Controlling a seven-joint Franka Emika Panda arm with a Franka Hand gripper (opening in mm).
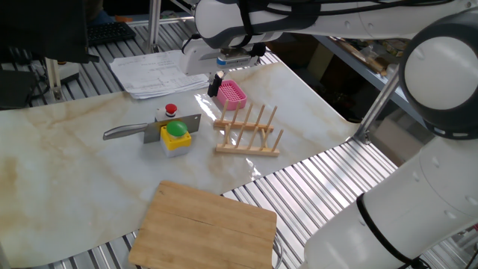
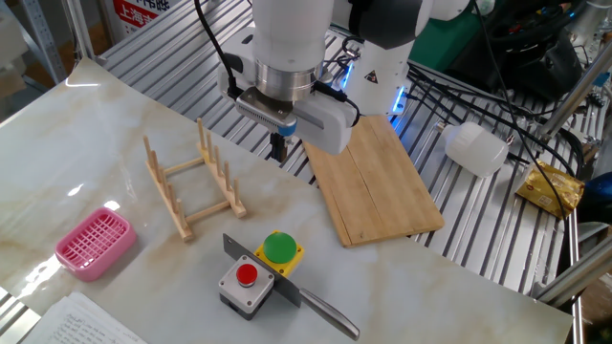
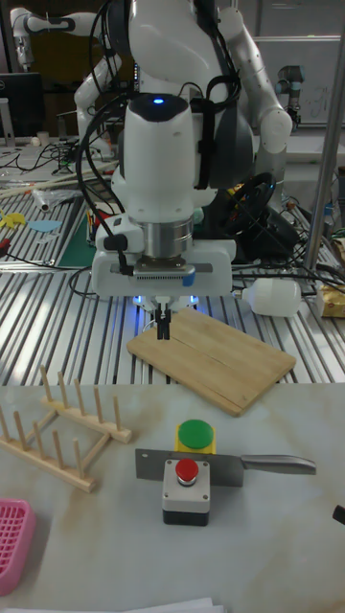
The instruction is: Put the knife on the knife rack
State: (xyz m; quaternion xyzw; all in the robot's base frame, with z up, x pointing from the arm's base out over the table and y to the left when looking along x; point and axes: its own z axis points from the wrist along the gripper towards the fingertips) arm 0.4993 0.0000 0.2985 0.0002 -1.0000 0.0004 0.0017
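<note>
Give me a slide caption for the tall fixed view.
Gripper hovers above the table; knife wedged between two button boxes, knife rack empty.

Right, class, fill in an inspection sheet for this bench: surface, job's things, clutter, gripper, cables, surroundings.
Surface: marbled table top beside ribbed metal.
Job's things: knife standing on edge, wedged between two button boxes; rack holds nothing.
Clutter: green button box, red button box, pink basket, cutting board, papers.
Gripper: gripper hangs above the table, fingers together, holding nothing.
Cables: black bundle behind the board.
Surroundings: white bottle, yellow packet.
</note>
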